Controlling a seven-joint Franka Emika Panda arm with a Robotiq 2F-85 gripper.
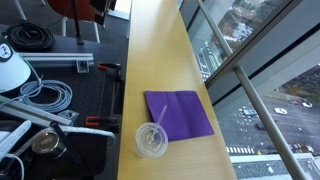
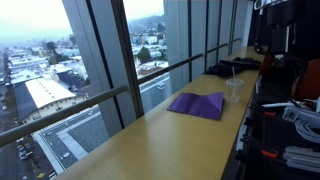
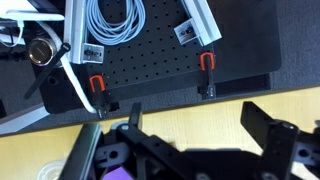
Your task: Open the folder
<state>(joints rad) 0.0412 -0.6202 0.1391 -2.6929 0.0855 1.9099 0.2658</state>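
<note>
The purple folder (image 1: pixel 178 112) lies flat and closed on the yellow wooden counter (image 1: pixel 160 60); it also shows in an exterior view (image 2: pixel 198 104). A small purple corner of it (image 3: pixel 121 173) shows at the bottom of the wrist view. My gripper (image 3: pixel 198 120) shows in all three views. It is open and empty, its two black fingers spread over bare counter beside the folder. A clear plastic cup with lid and straw (image 1: pixel 152 140) stands at the folder's near corner, also seen in an exterior view (image 2: pixel 235 90).
A black perforated board (image 3: pixel 150 65) with red clamps (image 3: pixel 207 62), coiled white cable (image 3: pixel 110 20) and grey cable (image 1: pixel 45 95) borders the counter. A glass wall with a railing (image 1: pixel 240 70) runs along the counter's other side.
</note>
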